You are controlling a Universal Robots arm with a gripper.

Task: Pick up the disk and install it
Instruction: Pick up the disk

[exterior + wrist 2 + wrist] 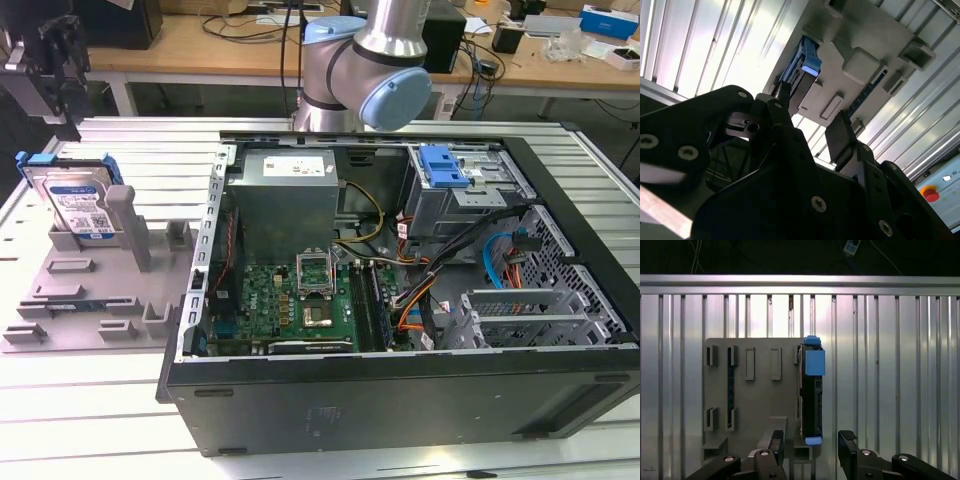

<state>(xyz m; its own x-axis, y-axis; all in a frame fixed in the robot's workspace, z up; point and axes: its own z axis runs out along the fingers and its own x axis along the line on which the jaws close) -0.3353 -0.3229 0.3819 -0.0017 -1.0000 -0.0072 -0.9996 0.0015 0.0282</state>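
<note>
The disk (76,200) is a silver drive with a white-and-blue label in a bright blue bracket. It stands on edge in a grey fixture (95,295) at the exterior view's left, outside the computer case. My black gripper (60,105) hangs above it, apart from it. In the first wrist view the disk (812,390) is seen edge-on, in line with the gap of my open gripper (811,442). In the second wrist view the disk (807,62) lies just beyond the open gripper (812,120). Nothing is between the fingers.
An open computer case (400,385) lies to the right of the fixture, holding a grey power-supply box (285,195), a green motherboard (300,295), cables and a drive bay with a blue latch (443,165). The arm's joints (370,70) stand behind it. The table (120,400) is ribbed aluminium.
</note>
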